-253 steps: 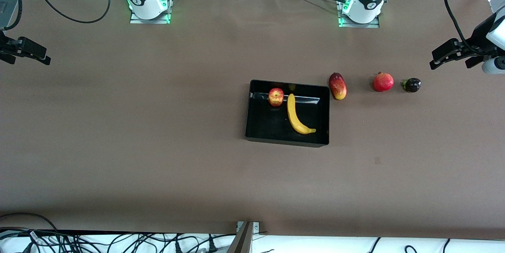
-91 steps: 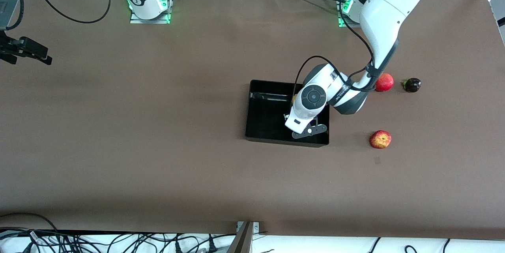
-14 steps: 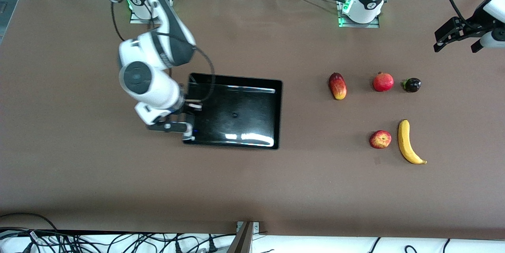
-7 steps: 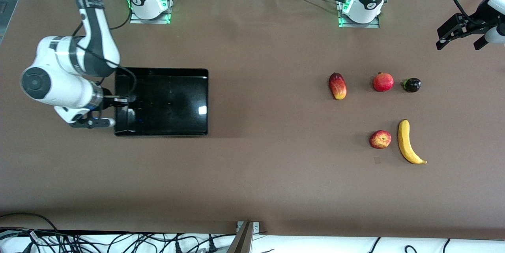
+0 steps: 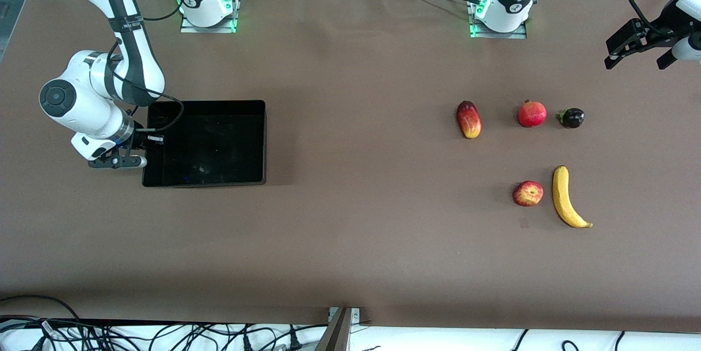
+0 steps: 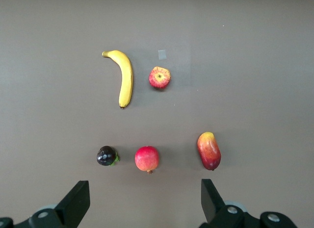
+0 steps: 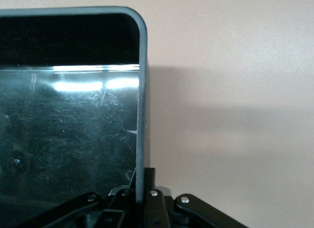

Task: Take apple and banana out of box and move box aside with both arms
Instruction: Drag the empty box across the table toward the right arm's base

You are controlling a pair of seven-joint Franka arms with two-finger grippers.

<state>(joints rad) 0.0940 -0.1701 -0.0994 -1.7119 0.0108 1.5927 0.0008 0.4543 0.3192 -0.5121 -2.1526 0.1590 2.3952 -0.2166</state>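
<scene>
Empty black box (image 5: 208,143); apple (image 5: 528,194) beside banana (image 5: 566,197).

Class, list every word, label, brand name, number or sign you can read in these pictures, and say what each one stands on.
None can be read.
Small dark markings on the right arm's band: too small to read.
Round marks on the two arm bases: too small to read.
Black bin, apple, banana, mango, pomegranate: no writing shows.
</scene>
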